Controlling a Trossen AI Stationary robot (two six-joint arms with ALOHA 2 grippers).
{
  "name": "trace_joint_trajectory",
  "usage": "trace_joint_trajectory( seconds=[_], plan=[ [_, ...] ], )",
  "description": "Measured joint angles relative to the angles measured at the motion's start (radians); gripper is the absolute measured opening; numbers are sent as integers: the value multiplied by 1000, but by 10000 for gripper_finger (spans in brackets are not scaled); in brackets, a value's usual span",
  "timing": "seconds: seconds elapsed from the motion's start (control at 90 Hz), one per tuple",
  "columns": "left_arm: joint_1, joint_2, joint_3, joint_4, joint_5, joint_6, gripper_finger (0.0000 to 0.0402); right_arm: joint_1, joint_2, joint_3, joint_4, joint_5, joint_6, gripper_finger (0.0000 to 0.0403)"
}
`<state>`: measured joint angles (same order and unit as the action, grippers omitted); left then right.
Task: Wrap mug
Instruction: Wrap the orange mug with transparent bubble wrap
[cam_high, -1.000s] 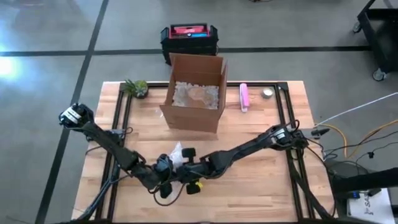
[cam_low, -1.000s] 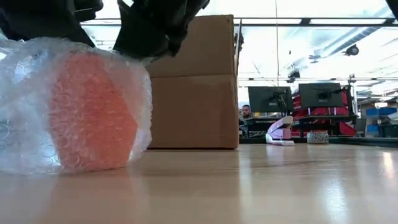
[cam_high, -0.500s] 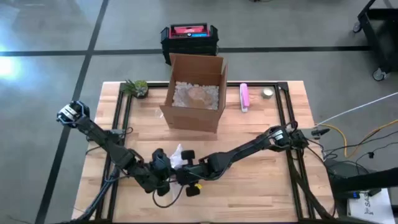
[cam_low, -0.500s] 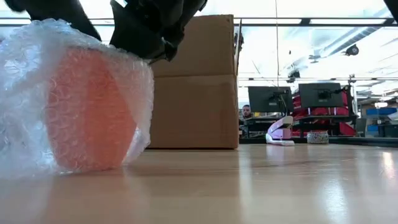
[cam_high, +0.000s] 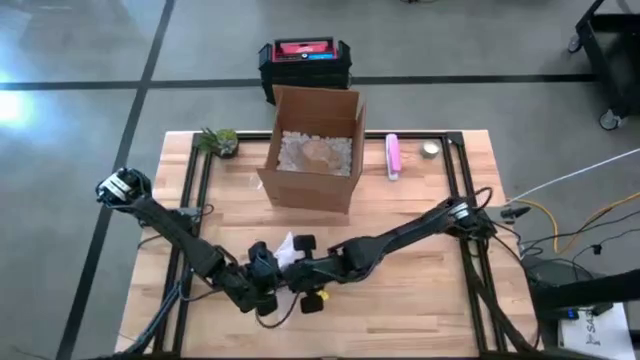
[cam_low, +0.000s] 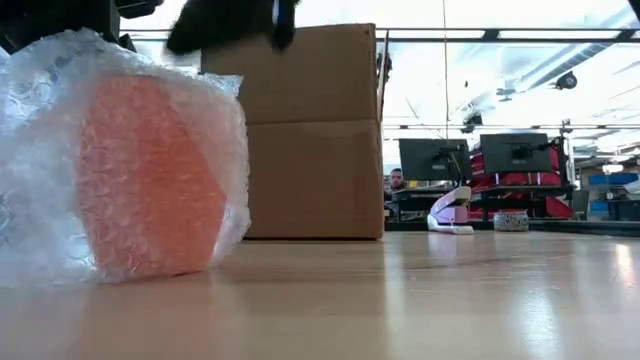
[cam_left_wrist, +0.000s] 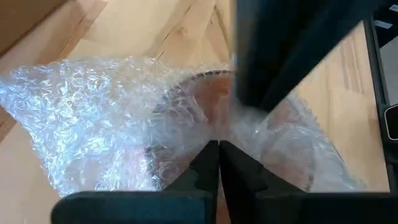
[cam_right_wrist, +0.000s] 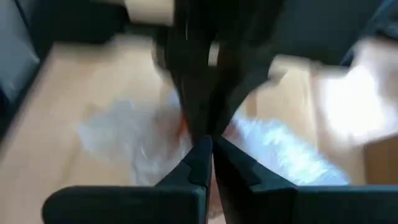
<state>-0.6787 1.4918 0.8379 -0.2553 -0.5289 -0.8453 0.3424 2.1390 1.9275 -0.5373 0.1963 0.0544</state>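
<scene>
An orange mug (cam_low: 145, 175) stands near the table's front edge, left of centre, inside a clear bubble wrap (cam_low: 40, 150). The left wrist view looks down at the mug (cam_left_wrist: 205, 106) under the wrap (cam_left_wrist: 81, 112). From above, only a white bit of wrap (cam_high: 287, 245) shows between the two arms. My left gripper (cam_left_wrist: 219, 149) is shut on the wrap over the mug. My right gripper (cam_right_wrist: 208, 146) is shut and hangs blurred just above the bundle (cam_low: 230, 20), facing the left one. My left gripper pinches the bubble wrap gathered over the mug's top (cam_left_wrist: 233, 127) between its two fingertips, coming slanting down from the table's left. How many layers it has, I cannot tell. The wrapped mug stands on the table, and the wrap rises toward the fingers.
An open cardboard box (cam_high: 315, 150) with packing fill stands at the far middle of the table, close behind the mug in the low view (cam_low: 310, 130). A small plant (cam_high: 218, 140), a pink dispenser (cam_high: 393, 155) and a small round tub line the far edge.
The wrap's top has been drawn upward, so the bundle stands taller than a second ago, with the mug still on the table. My right gripper has risen off the wrap's upper right side and now hangs above it.
</scene>
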Motion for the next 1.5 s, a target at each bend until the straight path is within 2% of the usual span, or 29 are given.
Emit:
trace_joint_trajectory(
  seconds=[0.122, 0.478, 0.722, 0.789, 0.911, 0.989, 1.111, 1.289, 1.5],
  plan=[
    [0, 0, -1, -5, 1, 0, 0, 3, 18, 2, -10, -76, 10, 2],
    [1, -20, -4, 20, 14, -1, 0, -26, 129, -13, -5, -59, 79, 2],
    [-5, -153, -5, -17, 42, -2, 0, -29, 141, -15, 12, -62, 74, 2],
    [-7, -200, -5, -85, 8, -4, 0, -29, 140, -16, 19, -63, 65, 2],
    [-5, -241, -6, -236, -127, -47, 0, -29, 140, -17, 46, -63, 54, 2],
    [5, -242, -30, -262, -201, -78, 0, -29, 140, -18, 53, -65, 51, 2],
    [36, -220, -91, -118, -224, -56, 0, -29, 140, -18, 55, -66, 50, 2],
    [63, -164, -149, 167, -95, 82, 0, -29, 140, -18, 55, -66, 46, 2],
    [53, -153, -139, 208, 12, 104, 0, -29, 140, -18, 56, -70, 44, 2]
  ],
)
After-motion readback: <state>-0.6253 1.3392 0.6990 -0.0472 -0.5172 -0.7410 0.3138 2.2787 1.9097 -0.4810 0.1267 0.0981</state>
